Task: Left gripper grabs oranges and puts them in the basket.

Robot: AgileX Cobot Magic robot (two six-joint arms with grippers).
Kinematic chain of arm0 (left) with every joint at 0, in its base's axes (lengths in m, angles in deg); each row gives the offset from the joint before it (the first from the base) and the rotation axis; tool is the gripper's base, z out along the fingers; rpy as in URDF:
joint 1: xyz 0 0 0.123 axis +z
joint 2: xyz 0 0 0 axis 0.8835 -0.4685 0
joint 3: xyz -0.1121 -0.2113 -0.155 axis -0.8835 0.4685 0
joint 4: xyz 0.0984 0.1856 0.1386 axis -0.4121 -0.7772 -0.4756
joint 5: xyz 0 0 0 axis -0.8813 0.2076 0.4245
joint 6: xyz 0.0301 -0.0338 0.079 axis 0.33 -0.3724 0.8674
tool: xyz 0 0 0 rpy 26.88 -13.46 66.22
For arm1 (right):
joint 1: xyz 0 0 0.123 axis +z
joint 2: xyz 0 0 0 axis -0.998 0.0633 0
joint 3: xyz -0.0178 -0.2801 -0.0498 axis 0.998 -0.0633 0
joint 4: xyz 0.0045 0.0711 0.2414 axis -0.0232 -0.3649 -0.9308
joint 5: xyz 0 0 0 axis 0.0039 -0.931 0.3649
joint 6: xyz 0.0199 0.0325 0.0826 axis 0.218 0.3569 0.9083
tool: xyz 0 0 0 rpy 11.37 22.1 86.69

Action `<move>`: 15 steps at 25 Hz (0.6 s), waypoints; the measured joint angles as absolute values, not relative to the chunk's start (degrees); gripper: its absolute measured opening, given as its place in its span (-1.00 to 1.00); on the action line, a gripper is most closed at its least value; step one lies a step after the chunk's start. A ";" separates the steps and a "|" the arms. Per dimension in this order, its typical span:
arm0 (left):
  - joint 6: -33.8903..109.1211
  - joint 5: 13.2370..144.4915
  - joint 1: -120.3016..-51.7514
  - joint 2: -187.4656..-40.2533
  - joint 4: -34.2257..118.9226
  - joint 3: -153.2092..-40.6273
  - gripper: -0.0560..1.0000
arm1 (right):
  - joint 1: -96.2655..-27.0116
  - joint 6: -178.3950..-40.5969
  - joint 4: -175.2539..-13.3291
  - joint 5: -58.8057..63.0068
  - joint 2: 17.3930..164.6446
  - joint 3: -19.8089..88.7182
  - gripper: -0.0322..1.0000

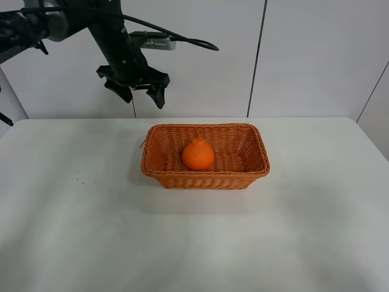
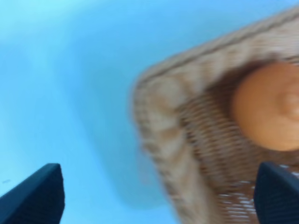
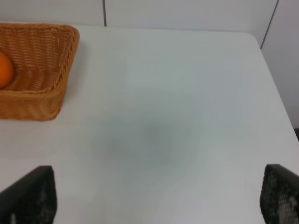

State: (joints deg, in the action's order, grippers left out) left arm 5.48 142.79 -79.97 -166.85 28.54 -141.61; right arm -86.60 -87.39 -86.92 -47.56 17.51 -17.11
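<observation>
The orange [image 1: 197, 154] lies inside the wicker basket [image 1: 255, 159] in the middle of the white table. It also shows in the left wrist view [image 2: 266, 112], blurred, within the basket's [image 2: 163, 116] corner. My left gripper [image 1: 141, 90] is open and empty, raised high above the table, up and to the left of the basket; its fingertips [image 2: 39, 196] frame that view. My right gripper [image 3: 154, 198] is open and empty over bare table to the right of the basket [image 3: 46, 84], where a sliver of the orange [image 3: 3, 70] shows.
The white table [image 1: 73, 207] spreads around the basket. A white panelled wall stands behind it. A black cable [image 1: 182, 38] trails from the left arm. A few dark specks [image 1: 91, 172] lie on the table's left side.
</observation>
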 joint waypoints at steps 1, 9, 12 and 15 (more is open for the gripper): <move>5.48 142.72 -78.35 -166.85 27.89 -141.25 0.84 | -86.60 -87.39 -86.92 -47.56 17.51 -17.11 0.41; 5.49 142.09 -65.62 -166.85 26.12 -137.21 0.83 | -86.60 -87.39 -86.92 -47.56 17.51 -17.11 0.41; 5.49 142.09 -63.27 -166.85 26.10 -137.10 0.82 | -86.60 -87.39 -86.92 -47.56 17.51 -17.11 0.41; 5.49 142.20 -62.59 -166.85 26.55 -137.10 0.82 | -86.60 -87.39 -86.92 -47.56 17.51 -17.11 0.41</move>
State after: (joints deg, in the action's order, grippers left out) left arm 5.49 142.20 -62.59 -166.85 26.55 -137.10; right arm -86.60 -87.39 -86.92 -47.56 17.51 -17.11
